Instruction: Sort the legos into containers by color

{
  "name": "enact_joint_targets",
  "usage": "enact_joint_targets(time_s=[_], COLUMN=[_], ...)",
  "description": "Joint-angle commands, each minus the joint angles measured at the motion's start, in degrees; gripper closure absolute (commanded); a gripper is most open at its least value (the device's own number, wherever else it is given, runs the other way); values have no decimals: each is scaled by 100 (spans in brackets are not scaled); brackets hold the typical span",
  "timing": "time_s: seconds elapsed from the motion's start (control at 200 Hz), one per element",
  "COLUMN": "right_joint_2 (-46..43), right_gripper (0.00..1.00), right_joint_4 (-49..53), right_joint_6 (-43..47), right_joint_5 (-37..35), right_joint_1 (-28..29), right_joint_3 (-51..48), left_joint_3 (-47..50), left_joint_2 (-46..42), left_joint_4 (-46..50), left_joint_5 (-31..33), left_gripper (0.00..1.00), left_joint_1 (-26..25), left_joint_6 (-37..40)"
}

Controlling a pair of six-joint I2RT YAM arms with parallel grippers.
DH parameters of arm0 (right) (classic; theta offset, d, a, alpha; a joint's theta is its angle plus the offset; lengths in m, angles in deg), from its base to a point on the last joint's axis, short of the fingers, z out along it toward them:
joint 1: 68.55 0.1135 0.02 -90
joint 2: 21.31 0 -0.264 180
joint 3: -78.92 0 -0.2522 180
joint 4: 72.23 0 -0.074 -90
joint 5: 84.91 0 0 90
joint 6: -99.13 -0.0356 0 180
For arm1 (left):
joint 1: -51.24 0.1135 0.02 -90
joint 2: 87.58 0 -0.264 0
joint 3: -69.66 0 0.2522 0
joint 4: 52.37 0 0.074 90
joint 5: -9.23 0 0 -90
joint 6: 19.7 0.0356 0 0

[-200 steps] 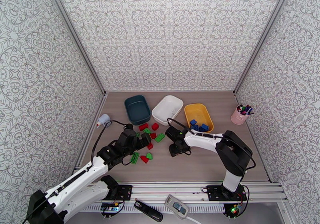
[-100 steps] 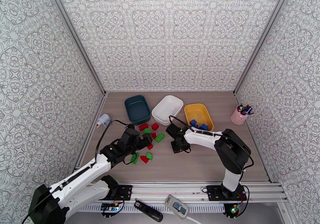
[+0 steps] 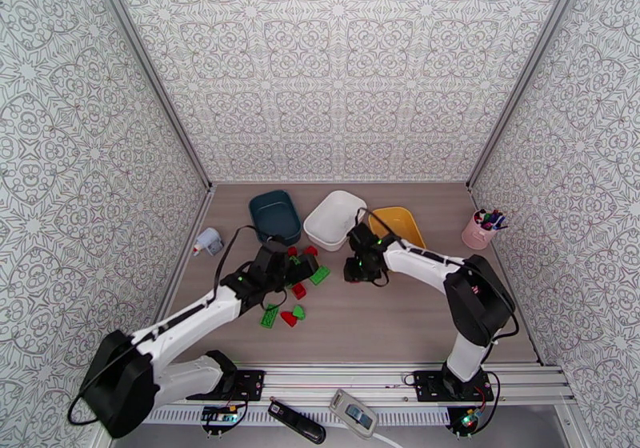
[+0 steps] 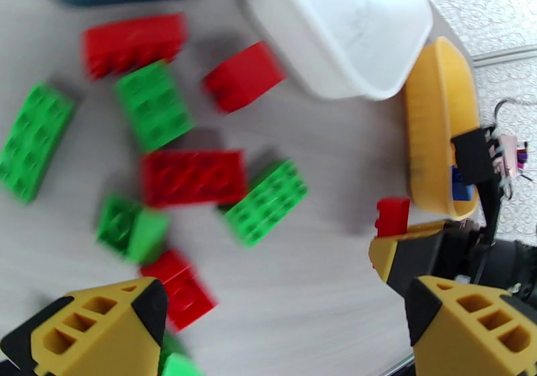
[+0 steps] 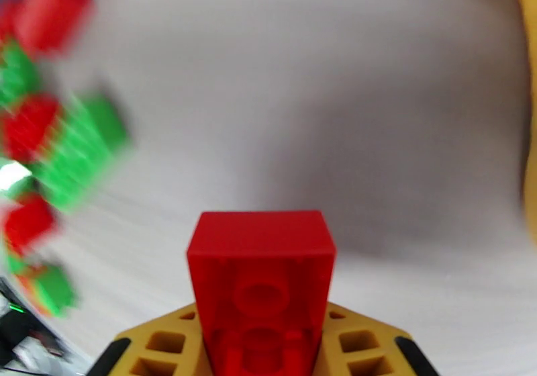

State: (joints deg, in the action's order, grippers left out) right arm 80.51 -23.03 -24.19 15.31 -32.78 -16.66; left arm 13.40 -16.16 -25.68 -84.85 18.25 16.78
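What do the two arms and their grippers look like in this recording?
Both the left arm and right arm have white links joined by black joints, with a thin black cable looping near each wrist. The left gripper and right gripper carry yellow fingers with rows of cut-out windows and black trim.
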Motion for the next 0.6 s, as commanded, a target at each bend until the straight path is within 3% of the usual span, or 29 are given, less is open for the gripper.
enact_joint_targets(time_s=[0.0,0.3,0.595], right_joint_2=[64,1173,1881], right_gripper=[68,65,41], right_joint_4=[-425,-760,-402], right_joint_6=[-320,-985,-1078], right_joint_5=[651,1386,1483], right_joint_1=[-219,-759,-806], right_joint_3=[537,1927,3089], left_joint_3=[-537,-1083,-341], left_joint_2=[312,295,-680], left_joint_4=[-413,199,998], left_joint_5=[-436,-363,138], left_gripper=[1,3,3], left_joint_1=[168,499,503], left_joint_6=[273,545,646])
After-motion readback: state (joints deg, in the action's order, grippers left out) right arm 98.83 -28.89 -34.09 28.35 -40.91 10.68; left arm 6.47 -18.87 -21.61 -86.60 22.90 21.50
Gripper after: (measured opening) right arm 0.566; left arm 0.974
